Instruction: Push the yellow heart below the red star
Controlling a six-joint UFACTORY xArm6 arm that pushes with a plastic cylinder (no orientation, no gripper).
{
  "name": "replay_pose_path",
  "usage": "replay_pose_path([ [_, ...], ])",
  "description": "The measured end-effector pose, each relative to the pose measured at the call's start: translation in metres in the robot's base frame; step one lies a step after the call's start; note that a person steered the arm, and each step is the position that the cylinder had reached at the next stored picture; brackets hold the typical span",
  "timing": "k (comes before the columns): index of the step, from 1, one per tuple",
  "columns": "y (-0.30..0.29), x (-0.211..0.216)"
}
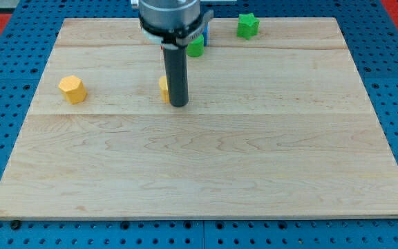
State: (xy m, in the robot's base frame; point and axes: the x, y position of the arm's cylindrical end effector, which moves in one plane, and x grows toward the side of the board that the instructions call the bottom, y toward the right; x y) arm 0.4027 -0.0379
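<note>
The yellow heart (pixel 164 88) is, as far as I can judge, the small yellow block almost wholly hidden behind my tip (pixel 179 104), only a sliver of it showing at the rod's left side, touching or just beside it; its shape cannot be made out from that sliver. Taking my tip as the landmark, a yellow hexagonal block (pixel 72 89) lies well apart toward the view's left at about the same level, a green block (pixel 196 47) sits near above, partly covered by the arm's housing with a bit of a blue block (pixel 205 36) just beside it, and a green star (pixel 248 25) stands farther up and to the view's right. No red star is visible; it may be hidden behind the arm. There is no gripper on this rig, so nothing opens or closes: the rod simply rests its end on the table (pixel 199 166). The heart looks light, rigid and smooth, likely to slide easily on the wood and to swivel if struck off-centre, so it should be pressed against the middle of a flat flank, on the side opposite the intended direction of travel.
</note>
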Motion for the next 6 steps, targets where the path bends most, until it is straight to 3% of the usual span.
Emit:
replay_pose_path([
  [1, 0.0, -0.032],
  [2, -0.007, 0.001],
  [4, -0.023, -0.054],
  [6, -0.024, -0.056],
])
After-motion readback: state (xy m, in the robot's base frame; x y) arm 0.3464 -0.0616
